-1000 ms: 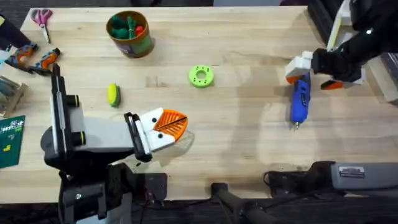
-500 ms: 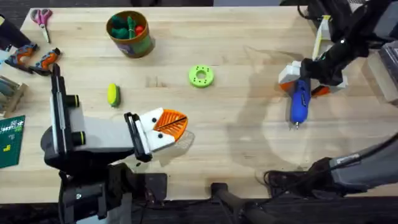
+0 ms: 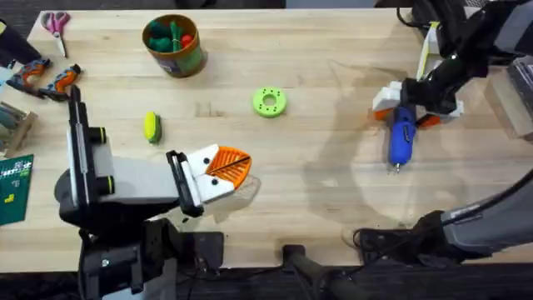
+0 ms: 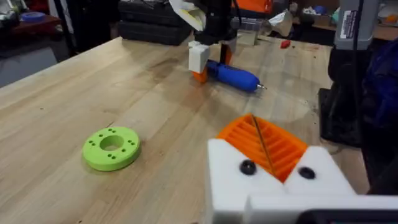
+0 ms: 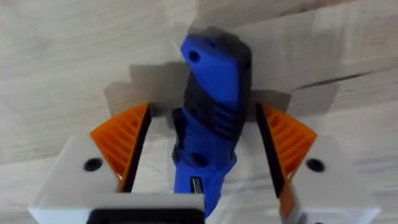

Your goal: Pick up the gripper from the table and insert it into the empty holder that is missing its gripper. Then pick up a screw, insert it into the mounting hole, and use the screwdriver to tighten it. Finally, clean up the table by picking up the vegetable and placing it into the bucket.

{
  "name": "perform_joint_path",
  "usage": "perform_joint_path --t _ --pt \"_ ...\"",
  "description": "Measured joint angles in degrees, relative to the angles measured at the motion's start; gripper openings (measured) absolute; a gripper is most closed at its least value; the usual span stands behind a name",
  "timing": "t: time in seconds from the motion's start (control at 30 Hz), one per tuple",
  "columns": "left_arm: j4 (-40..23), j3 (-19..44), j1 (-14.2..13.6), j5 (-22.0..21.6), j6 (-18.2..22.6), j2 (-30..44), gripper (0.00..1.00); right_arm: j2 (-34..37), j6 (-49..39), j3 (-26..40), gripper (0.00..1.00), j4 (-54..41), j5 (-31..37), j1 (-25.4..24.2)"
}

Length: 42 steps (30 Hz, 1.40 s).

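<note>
STEP: grasp the screwdriver (image 3: 401,137); it lies flat at the table's (image 3: 333,192) right side, bit toward you | RIGHT: your right gripper (image 5: 205,155) is spread astride its blue body; lower squarely, centre it, then close | LEFT: left gripper (image 4: 267,149) pressed together, parked near the base

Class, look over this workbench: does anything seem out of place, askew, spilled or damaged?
Nothing is spilled or broken. One small oddity: the vegetable lies loose on the table, not in the bucket. The screwdriver lies flat, with the right gripper open around its handle. The left gripper rests shut.
</note>
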Motion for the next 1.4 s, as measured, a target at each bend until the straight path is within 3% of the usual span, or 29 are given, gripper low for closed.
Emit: perform_joint_path --t 0.5,0.57,0.73,0.77,0.8,1.2,1.4 --pt "0.0 0.0 0.0 0.0 0.0 0.0 0.012 0.0 0.6 0.0 0.986 0.2 0.2 0.0" --pt "0.0 0.0 0.0 0.0 0.0 0.0 0.012 0.0 0.8 0.0 0.851 0.3 0.4 0.0" --pt "0.0 0.0 0.0 0.0 0.0 0.0 0.012 0.0 0.9 0.0 0.170 0.7 1.0 -0.1" --pt "0.0 0.0 0.0 0.0 0.0 0.0 0.012 0.0 1.0 -0.1 0.055 0.8 1.0 -0.1" --pt "0.0 0.0 0.0 0.0 0.0 0.0 0.012 0.0 1.3 -0.1 0.026 1.0 0.8 -0.1" --pt "0.0 0.0 0.0 0.0 0.0 0.0 0.012 -0.6 1.3 -0.2 0.026 -0.3 0.8 -0.1" --pt "0.0 0.0 0.0 0.0 0.0 0.0 0.012 -9.8 1.0 0.2 0.026 -3.0 -0.6 0.5"
